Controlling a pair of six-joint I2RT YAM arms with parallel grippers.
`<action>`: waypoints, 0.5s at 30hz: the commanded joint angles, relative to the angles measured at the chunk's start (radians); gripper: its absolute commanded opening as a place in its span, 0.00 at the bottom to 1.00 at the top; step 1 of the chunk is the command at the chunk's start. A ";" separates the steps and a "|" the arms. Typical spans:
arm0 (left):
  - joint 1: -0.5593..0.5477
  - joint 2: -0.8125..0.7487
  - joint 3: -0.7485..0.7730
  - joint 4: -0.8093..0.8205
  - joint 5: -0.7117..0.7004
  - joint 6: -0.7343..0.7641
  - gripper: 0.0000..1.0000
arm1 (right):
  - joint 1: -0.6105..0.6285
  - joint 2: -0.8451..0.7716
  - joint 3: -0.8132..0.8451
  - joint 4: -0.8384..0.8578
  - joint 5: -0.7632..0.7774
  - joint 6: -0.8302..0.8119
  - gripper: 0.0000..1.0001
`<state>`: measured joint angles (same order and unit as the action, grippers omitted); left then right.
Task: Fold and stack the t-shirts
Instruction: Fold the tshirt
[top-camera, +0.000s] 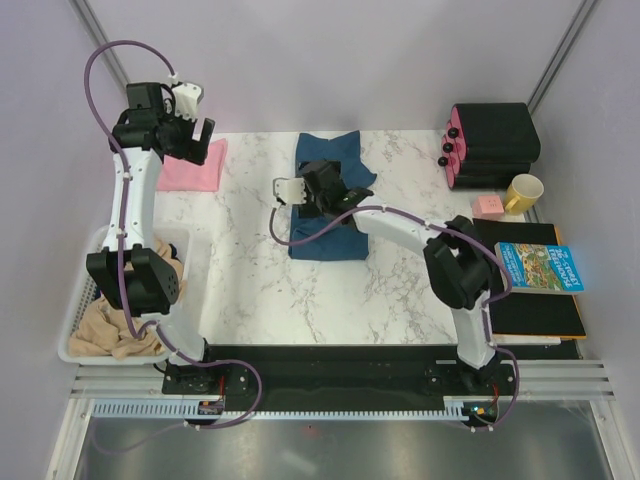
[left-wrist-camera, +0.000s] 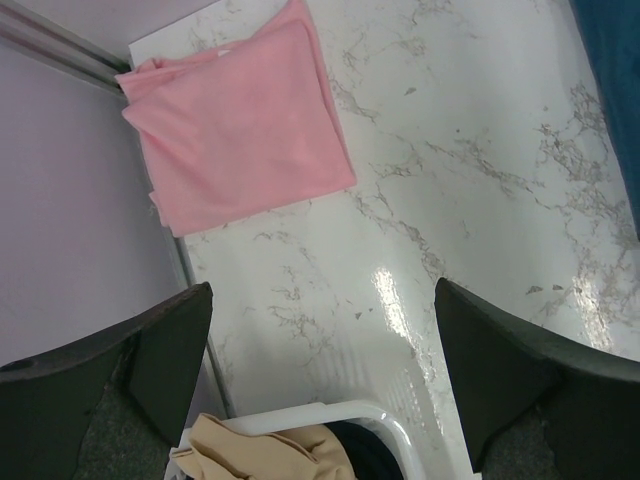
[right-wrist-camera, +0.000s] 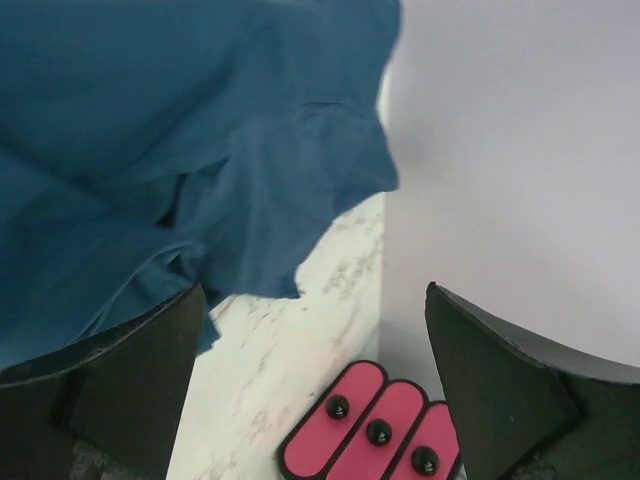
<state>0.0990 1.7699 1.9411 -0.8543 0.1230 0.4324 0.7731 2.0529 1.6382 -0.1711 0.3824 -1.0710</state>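
The pale pink t-shirt (top-camera: 195, 166) lies folded at the table's far left corner; it also shows in the left wrist view (left-wrist-camera: 235, 130). The dark teal-blue t-shirt (top-camera: 328, 215) lies partly folded and rumpled at the far middle, and fills the upper left of the right wrist view (right-wrist-camera: 150, 150). My left gripper (top-camera: 195, 142) is open and empty, held high above the near edge of the pink shirt (left-wrist-camera: 325, 370). My right gripper (top-camera: 343, 192) is open and empty, well above the blue shirt's upper part (right-wrist-camera: 315, 390).
A white basket (top-camera: 78, 310) with tan clothes (top-camera: 115, 330) stands at the left edge; its rim shows in the left wrist view (left-wrist-camera: 330, 415). Black cases with pink ends (top-camera: 490, 145), a yellow mug (top-camera: 523, 192), a pink cube (top-camera: 487, 207) and a blue book (top-camera: 540, 268) on a black board (top-camera: 530, 315) stand at right.
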 joint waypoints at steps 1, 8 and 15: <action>0.005 -0.055 -0.048 0.021 0.066 0.039 1.00 | -0.008 -0.193 -0.072 -0.358 -0.345 0.066 0.98; 0.004 -0.073 -0.097 0.021 0.083 0.006 1.00 | 0.011 -0.178 -0.161 -0.403 -0.381 0.025 0.93; 0.005 -0.086 -0.103 0.021 0.070 0.002 1.00 | 0.032 -0.071 -0.075 -0.367 -0.370 0.002 0.98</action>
<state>0.0990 1.7378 1.8420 -0.8577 0.1711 0.4381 0.7952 1.9282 1.4944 -0.5404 0.0387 -1.0519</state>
